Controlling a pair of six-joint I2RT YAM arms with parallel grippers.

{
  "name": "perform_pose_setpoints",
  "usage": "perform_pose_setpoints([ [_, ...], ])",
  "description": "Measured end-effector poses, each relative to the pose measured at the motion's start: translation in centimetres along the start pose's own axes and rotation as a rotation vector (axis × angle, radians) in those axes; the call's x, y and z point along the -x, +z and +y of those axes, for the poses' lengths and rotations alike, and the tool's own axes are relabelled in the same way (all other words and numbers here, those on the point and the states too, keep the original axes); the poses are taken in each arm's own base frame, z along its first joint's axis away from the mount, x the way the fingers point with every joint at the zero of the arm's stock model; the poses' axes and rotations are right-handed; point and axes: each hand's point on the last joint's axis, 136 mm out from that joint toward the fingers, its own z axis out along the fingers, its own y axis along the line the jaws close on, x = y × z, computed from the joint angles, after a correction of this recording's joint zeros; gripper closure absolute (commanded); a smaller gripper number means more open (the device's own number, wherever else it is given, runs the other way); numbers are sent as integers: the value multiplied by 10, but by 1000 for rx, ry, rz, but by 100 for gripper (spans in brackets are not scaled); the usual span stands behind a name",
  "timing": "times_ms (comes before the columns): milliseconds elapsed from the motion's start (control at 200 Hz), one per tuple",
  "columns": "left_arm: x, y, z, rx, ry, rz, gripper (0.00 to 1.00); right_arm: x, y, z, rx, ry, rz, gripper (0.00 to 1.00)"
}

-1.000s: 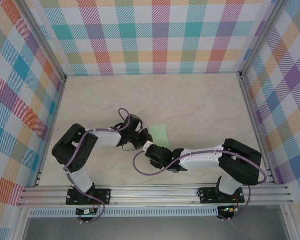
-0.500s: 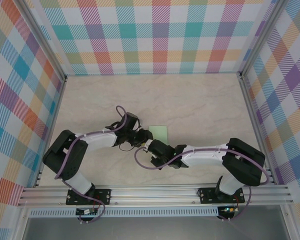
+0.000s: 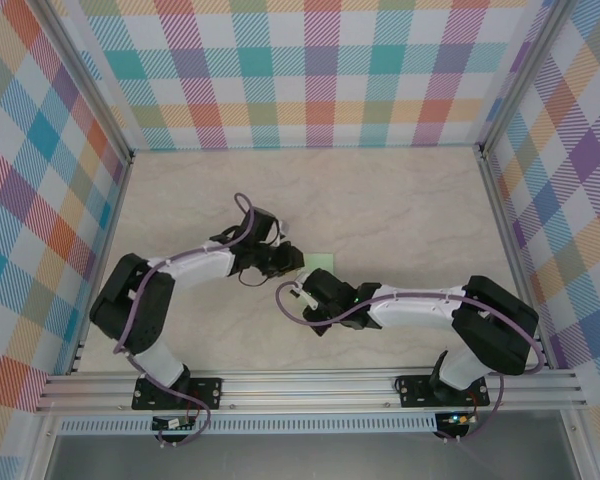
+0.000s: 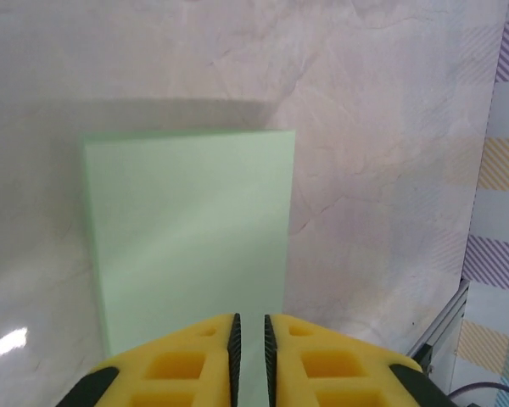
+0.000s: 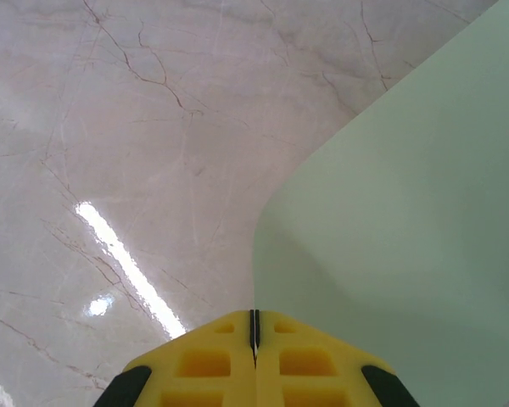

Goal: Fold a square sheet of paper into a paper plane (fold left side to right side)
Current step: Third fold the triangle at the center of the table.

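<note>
The square sheet of paper (image 3: 321, 259) is pale green and lies mid-table, mostly covered by the two wrists in the top view. In the left wrist view the sheet of paper (image 4: 187, 229) looks flat, with straight edges. My left gripper (image 4: 249, 326) hovers over its near edge, jaws a narrow slit apart with green showing between them. My left gripper (image 3: 298, 264) meets the sheet from the left. In the right wrist view the sheet of paper (image 5: 407, 212) curves up toward my right gripper (image 5: 254, 326), which is shut with the paper's edge pinched in its jaws. The paper plane is not formed.
The pale marble tabletop (image 3: 400, 200) stretches bare behind and to the right of the sheet. Plaid walls (image 3: 310, 70) close off three sides, and an aluminium rail (image 3: 310, 385) runs along the near edge by the arm bases.
Both wrists have moved toward the back over the sheet, covering more of it. The left jaws opened wide and then narrowed to a slit. The right jaws closed.
</note>
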Motion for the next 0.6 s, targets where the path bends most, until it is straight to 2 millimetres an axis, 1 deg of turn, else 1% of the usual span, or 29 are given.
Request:
perform_pose_setpoints([
  [190, 8, 38, 4, 8, 11, 56, 84, -2, 1, -1, 13, 22, 6, 100],
  [315, 4, 56, 11, 33, 23, 90, 85, -2, 1, -3, 23, 47, 8, 100],
  [405, -1, 62, 16, 51, 28, 112, 86, -2, 1, -5, 35, 69, 10, 100],
  [600, -1, 62, 16, 65, 52, 114, 86, 0, -2, -16, 63, 143, 10, 100],
])
